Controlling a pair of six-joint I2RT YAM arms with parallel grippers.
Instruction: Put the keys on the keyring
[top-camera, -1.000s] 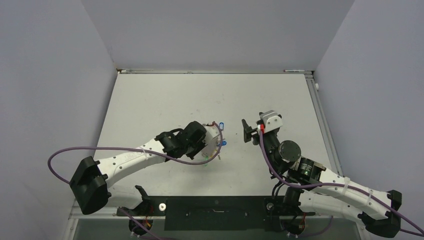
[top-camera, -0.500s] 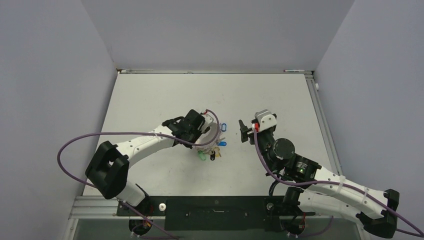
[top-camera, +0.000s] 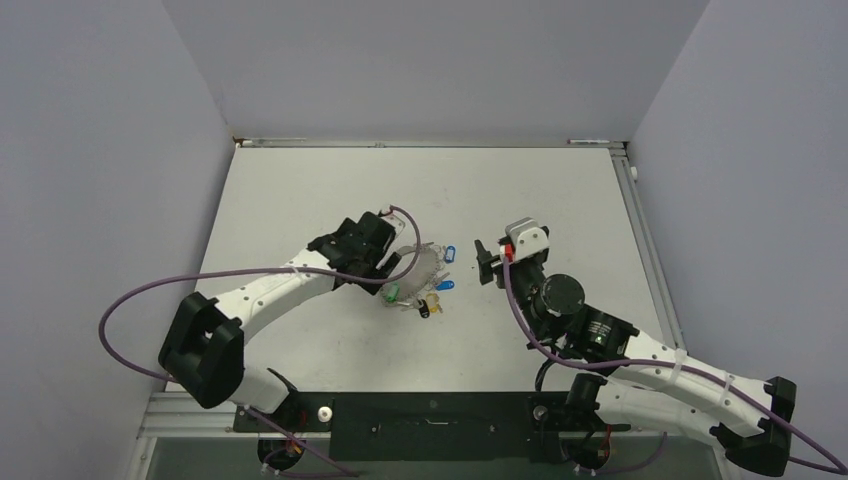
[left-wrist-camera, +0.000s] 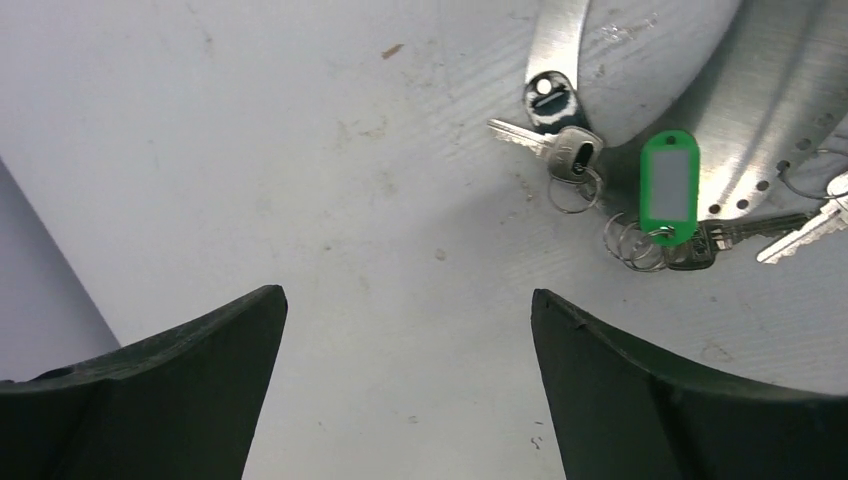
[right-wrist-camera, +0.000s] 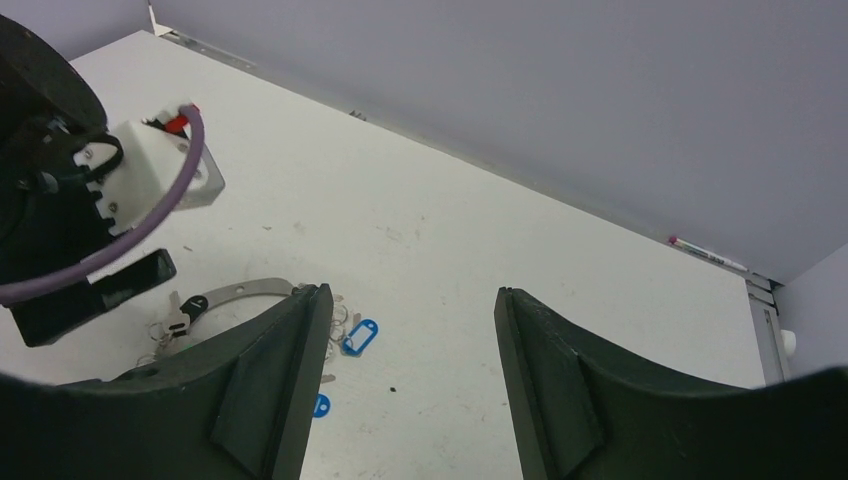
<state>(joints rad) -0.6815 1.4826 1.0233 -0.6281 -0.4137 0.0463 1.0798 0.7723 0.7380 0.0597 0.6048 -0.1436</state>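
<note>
With the left hand (left-wrist-camera: 405, 385) and right hand (right-wrist-camera: 405, 370) spread apart and empty, several keys (left-wrist-camera: 570, 152) are seen lying by the keyring (left-wrist-camera: 560, 40), seemingly not all threaded.

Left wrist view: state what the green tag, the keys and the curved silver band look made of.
Green oval tag: likely plastic, glossy, with a white paper-like insert.
Small silver keys: metal, shiny with bright glints.
Curved silver band: probably steel, brushed finish, fine streaks showing.
</note>
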